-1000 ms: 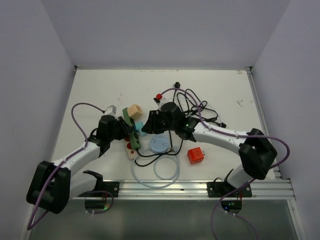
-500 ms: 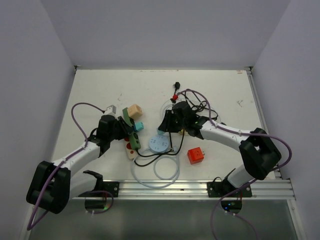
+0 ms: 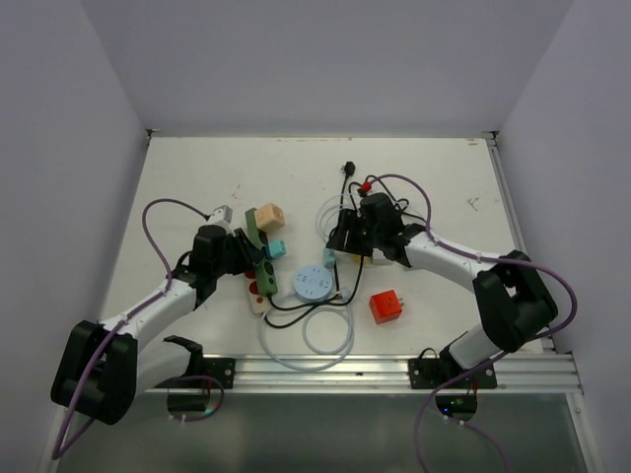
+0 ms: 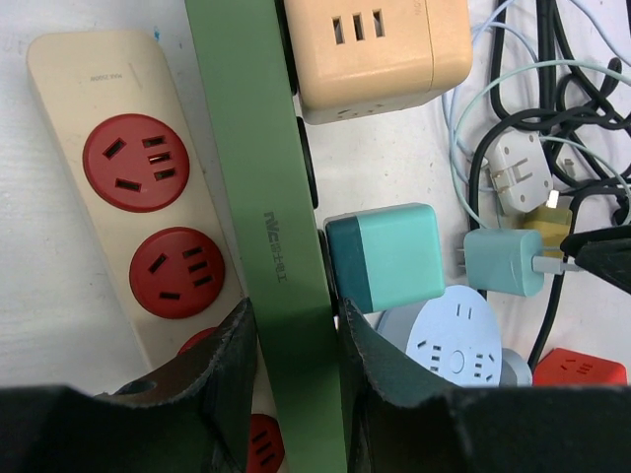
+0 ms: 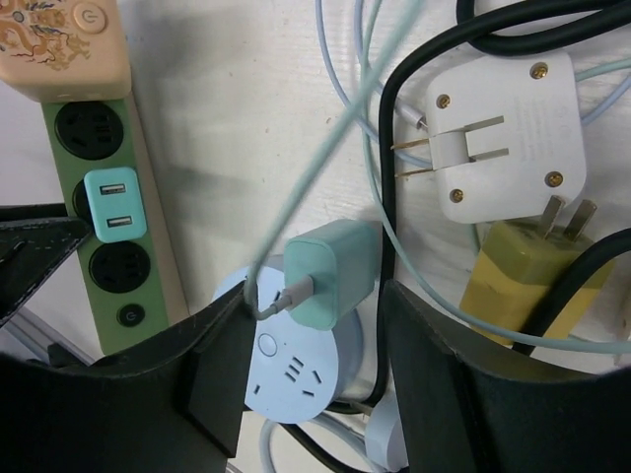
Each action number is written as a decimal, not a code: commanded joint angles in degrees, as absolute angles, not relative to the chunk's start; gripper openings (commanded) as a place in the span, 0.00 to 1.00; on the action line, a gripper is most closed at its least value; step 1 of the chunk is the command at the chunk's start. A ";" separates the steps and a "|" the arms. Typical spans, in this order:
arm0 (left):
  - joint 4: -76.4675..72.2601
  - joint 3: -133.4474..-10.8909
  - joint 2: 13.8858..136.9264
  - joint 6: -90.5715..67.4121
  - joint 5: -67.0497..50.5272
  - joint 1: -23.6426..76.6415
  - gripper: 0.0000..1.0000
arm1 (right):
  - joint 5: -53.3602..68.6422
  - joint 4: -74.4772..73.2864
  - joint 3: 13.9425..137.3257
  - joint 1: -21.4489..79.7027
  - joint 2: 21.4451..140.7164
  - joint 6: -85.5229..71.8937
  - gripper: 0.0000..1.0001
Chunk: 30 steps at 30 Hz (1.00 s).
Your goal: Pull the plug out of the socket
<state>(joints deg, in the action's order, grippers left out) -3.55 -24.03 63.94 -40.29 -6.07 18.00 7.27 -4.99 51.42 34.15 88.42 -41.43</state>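
- I see a white table with a few small dark scuffs, closed in by plain pale lilac walls at the back and both sides
- An aluminium rail runs along the near edge, where both arms are bolted
- My left gripper is clamped across the green power strip, one finger on each long side, left of centre on the table
- My right gripper has its jaws part open around the small teal plug, which sits between the fingertips
- That plug is out of the strip and well to its right, just beyond the round pale-blue socket, with its pins bare in the left wrist view
- A teal cube adapter sits plugged into the green strip
- A cream strip with red sockets lies just beside the green one, with a beige cube socket at the far end
- Tangled cables spread behind the right gripper, and among them lie a white plug and a yellow plug
- A red-orange cube and a pale hose ring lie nearer the rail
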 commanded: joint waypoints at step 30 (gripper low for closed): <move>-8.44 -27.86 56.87 -38.23 -14.68 19.69 0.00 | 18.81 9.31 60.56 42.62 97.73 -48.24 0.58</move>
